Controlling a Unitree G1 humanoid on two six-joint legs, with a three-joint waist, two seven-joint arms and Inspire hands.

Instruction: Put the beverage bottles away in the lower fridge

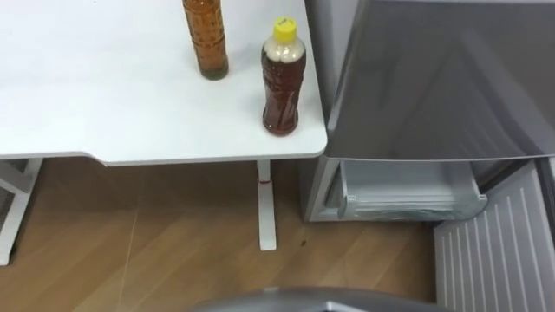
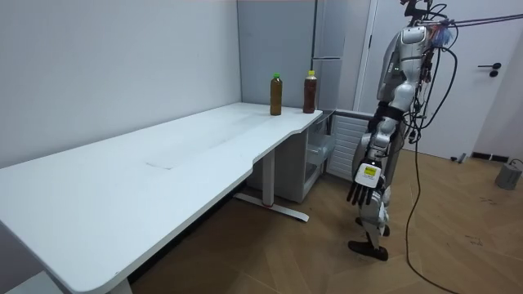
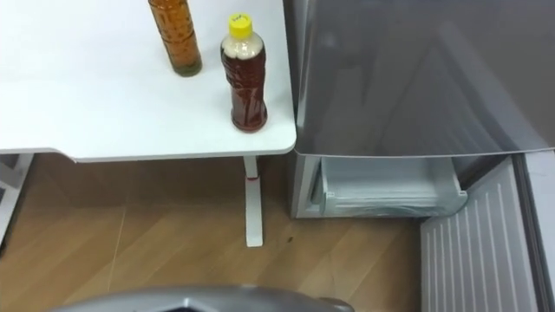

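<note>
Two drinks stand upright on the white rectangular table (image 1: pixel 104 104), near its corner next to the fridge and a little apart from each other. One is a slim clear plastic bottle of amber liquid (image 1: pixel 205 39), which has a green cap in the room view. The other is a waisted clear plastic bottle of dark brown liquid with a yellow cap (image 1: pixel 283 82). The yellow-capped one is closer to the table's edge and to the tall grey fridge (image 1: pixel 434 78), which sits just beside the table's end. The fridge's lower compartment is open, and a pale translucent drawer (image 1: pixel 403 192) shows inside it. Its lower door with a white ribbed inner face (image 1: pixel 494 251) is swung out over the light brown wooden floor (image 1: pixel 130 251). Neither bottle is in the fridge or in a hand. In the room view the robot stands upright on the floor in front of the open lower compartment, a short way off the table's corner. Its left hand (image 2: pixel 362 186) hangs beside its thigh, well apart from both bottles, with the fingers loosely straight, pointing down and holding nothing.
</note>
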